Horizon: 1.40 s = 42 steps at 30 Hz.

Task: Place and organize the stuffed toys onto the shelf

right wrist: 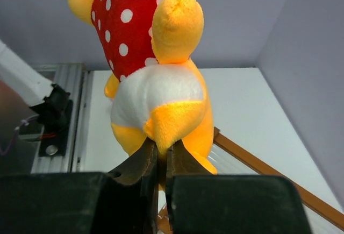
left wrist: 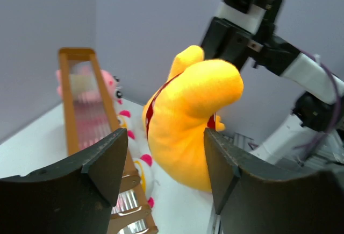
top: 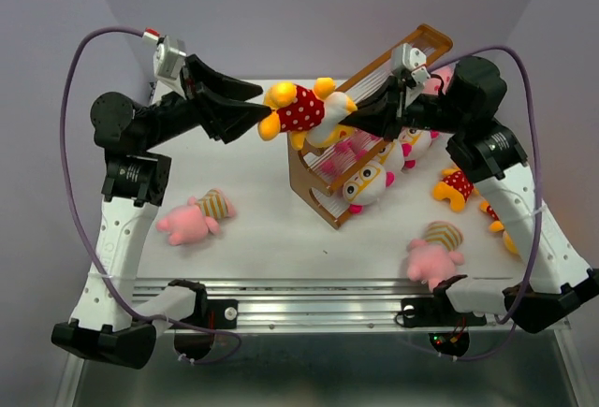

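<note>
Above shelf [top: 314, 192], right gripper [right wrist: 161, 156] pinches polka-dot toy [top: 301, 109].

Shelf [top: 314, 194] back-right on table [top: 271, 239]; toys [top: 367, 184] in it; raised toy [top: 301, 109] beside it; lone toy [top: 195, 217] front-left.

Robot lab: enclosed white table [top: 267, 234]

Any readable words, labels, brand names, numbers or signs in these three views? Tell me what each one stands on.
No text can be read in any view.
The yellow toy has only white dots on red cloth, no letters.
The shelf carries no label.
The right gripper, pinching the toy, shows plain black fingers with no marking.
</note>
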Available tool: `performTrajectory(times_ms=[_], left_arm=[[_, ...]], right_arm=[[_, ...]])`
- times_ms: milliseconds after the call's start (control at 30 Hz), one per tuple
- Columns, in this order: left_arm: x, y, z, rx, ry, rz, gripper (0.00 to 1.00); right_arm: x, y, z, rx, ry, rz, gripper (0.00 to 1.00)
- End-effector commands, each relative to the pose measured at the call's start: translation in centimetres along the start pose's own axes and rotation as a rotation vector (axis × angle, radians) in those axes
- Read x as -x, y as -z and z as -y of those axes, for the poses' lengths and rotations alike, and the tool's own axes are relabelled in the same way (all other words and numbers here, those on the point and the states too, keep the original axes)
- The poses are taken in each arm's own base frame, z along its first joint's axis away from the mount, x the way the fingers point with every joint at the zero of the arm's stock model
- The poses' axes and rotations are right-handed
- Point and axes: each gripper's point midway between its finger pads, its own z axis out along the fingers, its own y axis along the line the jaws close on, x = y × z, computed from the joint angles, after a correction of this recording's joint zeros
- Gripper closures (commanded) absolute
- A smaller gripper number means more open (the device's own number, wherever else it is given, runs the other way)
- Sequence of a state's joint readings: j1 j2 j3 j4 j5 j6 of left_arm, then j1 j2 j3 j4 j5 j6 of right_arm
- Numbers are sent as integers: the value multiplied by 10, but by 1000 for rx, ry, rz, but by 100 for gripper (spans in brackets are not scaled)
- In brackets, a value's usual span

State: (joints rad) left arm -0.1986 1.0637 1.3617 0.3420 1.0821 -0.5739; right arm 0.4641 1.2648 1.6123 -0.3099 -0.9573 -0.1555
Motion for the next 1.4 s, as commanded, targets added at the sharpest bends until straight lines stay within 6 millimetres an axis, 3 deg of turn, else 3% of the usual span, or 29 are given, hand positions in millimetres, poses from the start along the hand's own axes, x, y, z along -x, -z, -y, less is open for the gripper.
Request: performTrajectory(times_ms=[0,33,100,133,300,333,400,433,533,567,667,700,833,967,1067,1367], left_arm=[[34,13,-33,298,-115,98,25],[39,17,-37,341,-131,111,21],[49,28,-50,474,-127,152,17],[51,32,-54,511,-132,161,17],[46,60,-77,725,-114,178,15],[40,65,-81,751,-105,171,15],[32,73,-87,801,-97,159,15],[28,76,-88,815,-91,155,15],[11,85,-89,841,-81,137,15],[9,87,-89,850,-80,134,15],[0,93,-89,866,-81,122,15],[-3,95,-90,873,-80,120,15],[-13,100,-91,886,-77,108,15],[-25,105,-94,904,-72,94,15],[-27,107,-94,906,-81,102,15],[-30,104,-99,900,-79,87,15]], right_arm=[[39,29,46,-382,82,69,99],[42,44,70,-549,67,72,100],[50,66,92,-724,40,97,99],[52,86,110,-878,29,104,99],[50,151,148,-1250,-30,141,99],[44,178,158,-1361,-37,131,99],[31,207,170,-1456,-100,135,99],[20,240,183,-1539,-125,114,99],[-17,285,199,-1615,-304,56,99],[-24,321,202,-1692,-327,56,99],[-50,346,209,-1704,-433,9,99],[-58,364,208,-1737,-453,-8,99],[-92,364,204,-1655,-542,-142,99],[-121,329,185,-1434,-684,-251,99],[-129,304,173,-1261,-735,-288,100],[-158,285,151,-1111,-868,-340,100]])
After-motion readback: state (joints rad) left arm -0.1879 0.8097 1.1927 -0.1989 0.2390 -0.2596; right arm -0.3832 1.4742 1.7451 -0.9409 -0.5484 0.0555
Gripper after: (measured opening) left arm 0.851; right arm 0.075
